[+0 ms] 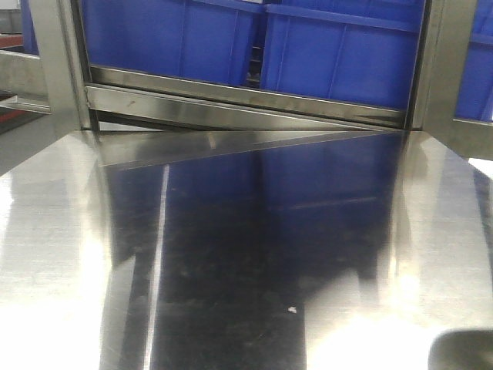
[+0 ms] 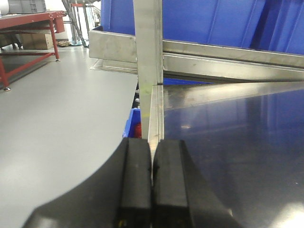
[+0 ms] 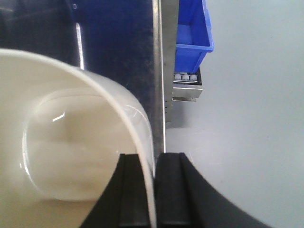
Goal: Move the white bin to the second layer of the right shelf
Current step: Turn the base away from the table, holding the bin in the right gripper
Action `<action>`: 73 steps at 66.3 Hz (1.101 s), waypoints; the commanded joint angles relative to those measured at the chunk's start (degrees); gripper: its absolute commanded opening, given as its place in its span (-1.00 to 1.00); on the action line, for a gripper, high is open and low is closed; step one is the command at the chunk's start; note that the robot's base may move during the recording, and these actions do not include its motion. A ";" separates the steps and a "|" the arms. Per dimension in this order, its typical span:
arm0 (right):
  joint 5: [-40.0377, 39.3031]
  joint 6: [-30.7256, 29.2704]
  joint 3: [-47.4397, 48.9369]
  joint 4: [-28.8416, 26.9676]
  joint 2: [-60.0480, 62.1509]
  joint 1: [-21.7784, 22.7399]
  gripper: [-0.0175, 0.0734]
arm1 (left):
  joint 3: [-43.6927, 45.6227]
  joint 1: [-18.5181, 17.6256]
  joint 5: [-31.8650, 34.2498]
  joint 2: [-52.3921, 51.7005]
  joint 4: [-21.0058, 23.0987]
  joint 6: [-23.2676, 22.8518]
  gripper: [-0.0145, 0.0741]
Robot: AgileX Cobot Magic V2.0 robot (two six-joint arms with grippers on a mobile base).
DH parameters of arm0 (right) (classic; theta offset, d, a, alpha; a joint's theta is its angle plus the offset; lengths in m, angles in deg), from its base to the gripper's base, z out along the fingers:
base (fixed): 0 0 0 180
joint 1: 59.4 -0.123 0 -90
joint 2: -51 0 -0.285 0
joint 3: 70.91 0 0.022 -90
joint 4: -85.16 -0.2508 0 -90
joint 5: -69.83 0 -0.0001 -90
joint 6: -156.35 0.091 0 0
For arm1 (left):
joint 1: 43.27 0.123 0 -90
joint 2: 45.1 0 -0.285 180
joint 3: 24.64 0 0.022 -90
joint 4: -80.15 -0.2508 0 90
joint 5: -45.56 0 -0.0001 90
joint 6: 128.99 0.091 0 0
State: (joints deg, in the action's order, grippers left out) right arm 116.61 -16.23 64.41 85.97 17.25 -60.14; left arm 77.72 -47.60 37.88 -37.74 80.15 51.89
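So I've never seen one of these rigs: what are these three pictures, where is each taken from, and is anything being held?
This is a two-armed robot on a mobile base. The front view looks forward from the body across a flat, mirror-like steel shelf toward big blue crates on the rack behind. The other two views come from cameras on the wrists, each looking along its own end effector. The left end effector is black, with its two pads pressed together on nothing, above the shelf's edge. The right end effector pinches the thin wall of the white bin, a glossy cream tub that appears to have nothing in it. Beyond it a smaller blue bin sits over a row of small white rollers.
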 commanded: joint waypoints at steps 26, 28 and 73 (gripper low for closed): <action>-5.12 -0.34 1.69 0.56 -0.05 0.33 -0.51 | -2.11 -0.24 4.93 -0.92 0.00 -0.17 -0.48; -5.12 -0.34 1.69 0.56 -0.05 0.33 -0.51 | -2.11 -0.24 4.93 -0.92 0.00 -0.17 -0.48; -4.92 -0.34 1.69 0.56 -0.05 0.33 -0.51 | -2.11 -0.24 4.93 -0.92 0.00 -0.17 -0.48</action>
State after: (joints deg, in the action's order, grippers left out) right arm 116.62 -16.23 64.30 86.19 17.25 -60.14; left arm 77.72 -47.60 37.88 -37.74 80.15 51.89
